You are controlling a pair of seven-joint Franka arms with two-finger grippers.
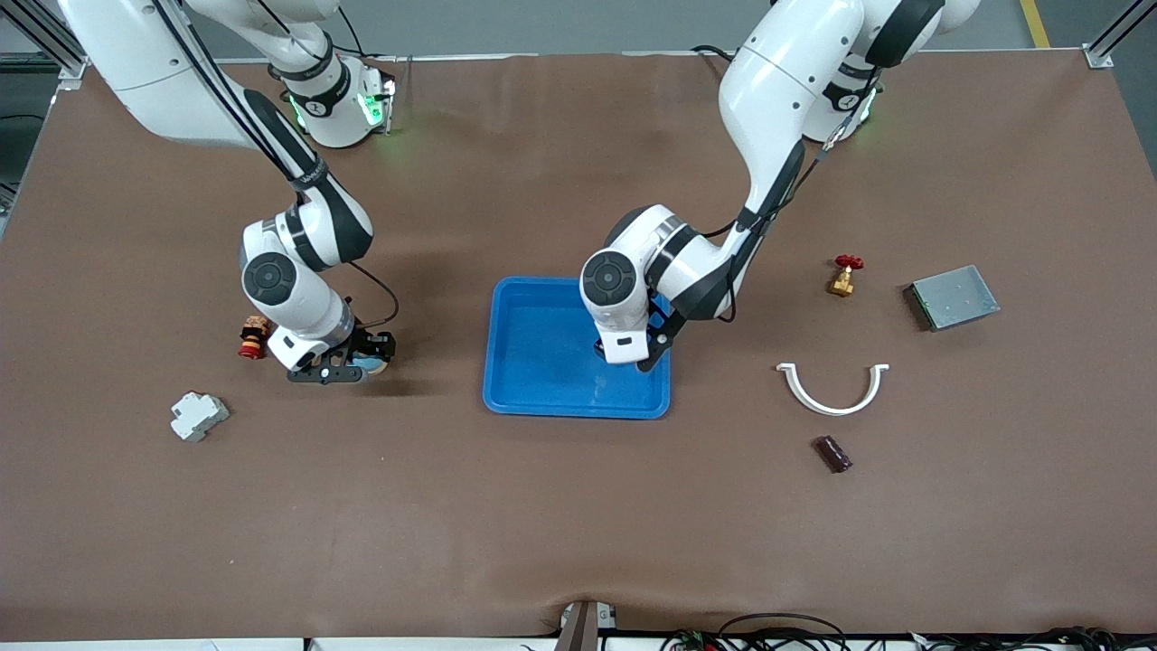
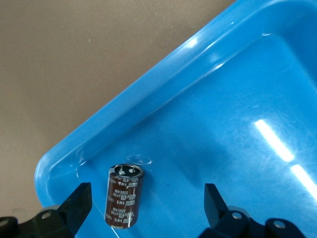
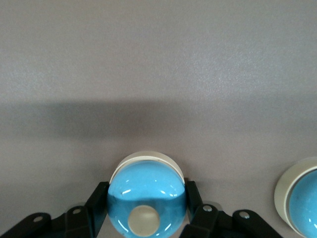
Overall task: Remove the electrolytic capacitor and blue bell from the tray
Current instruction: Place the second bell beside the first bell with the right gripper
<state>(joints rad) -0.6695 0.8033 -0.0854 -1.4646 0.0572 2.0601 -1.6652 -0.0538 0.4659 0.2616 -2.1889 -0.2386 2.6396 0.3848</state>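
Note:
A dark brown capacitor (image 2: 125,196) with white print lies in the blue tray (image 1: 542,400) near one corner; the tray wall also shows in the left wrist view (image 2: 148,94). My left gripper (image 2: 146,197) is open low in the tray, with its fingers on either side of the capacitor and clear of it. In the front view the left gripper (image 1: 646,355) hides the capacitor. My right gripper (image 3: 146,192) is shut on the blue-domed bell (image 3: 146,191) with a white base, low at the table toward the right arm's end. In the front view the bell (image 1: 373,365) peeks out beside the right gripper (image 1: 348,368).
A second blue-and-white round thing (image 3: 302,198) sits beside the bell. A red-topped wooden piece (image 1: 254,336) and a white breaker (image 1: 198,415) lie near the right gripper. A brass valve (image 1: 844,277), grey box (image 1: 954,297), white curved piece (image 1: 791,374) and small dark block (image 1: 832,453) lie toward the left arm's end.

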